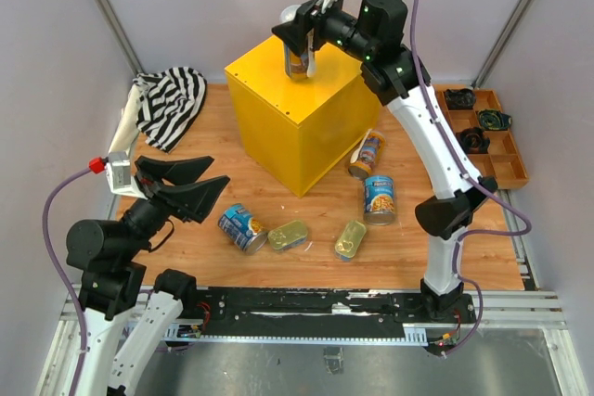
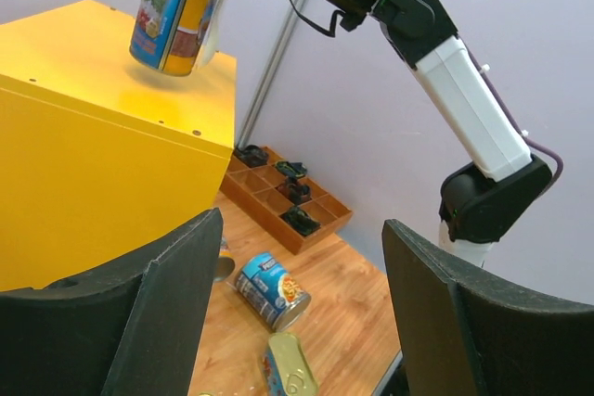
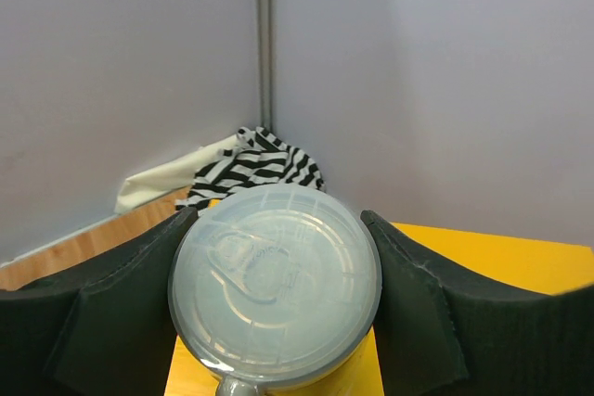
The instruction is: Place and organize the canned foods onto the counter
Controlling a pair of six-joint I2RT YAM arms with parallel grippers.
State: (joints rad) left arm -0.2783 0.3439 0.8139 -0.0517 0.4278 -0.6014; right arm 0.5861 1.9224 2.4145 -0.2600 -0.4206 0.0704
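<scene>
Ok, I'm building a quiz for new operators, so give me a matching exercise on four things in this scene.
Things: 1 tall can; 2 striped cloth; 3 brown tray; 4 left gripper.
States: A open, empty; B far left corner of the table; C held by the right gripper over the yellow box; D right edge of the table.
Pairs: 1-C; 2-B; 3-D; 4-A.

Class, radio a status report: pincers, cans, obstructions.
Right pincer shut on tall can above yellow box. Left pincer open, empty. Five cans on table. Nothing blocking.

Bare counter [image 1: 264, 76] top around can [image 1: 297, 60]
</scene>
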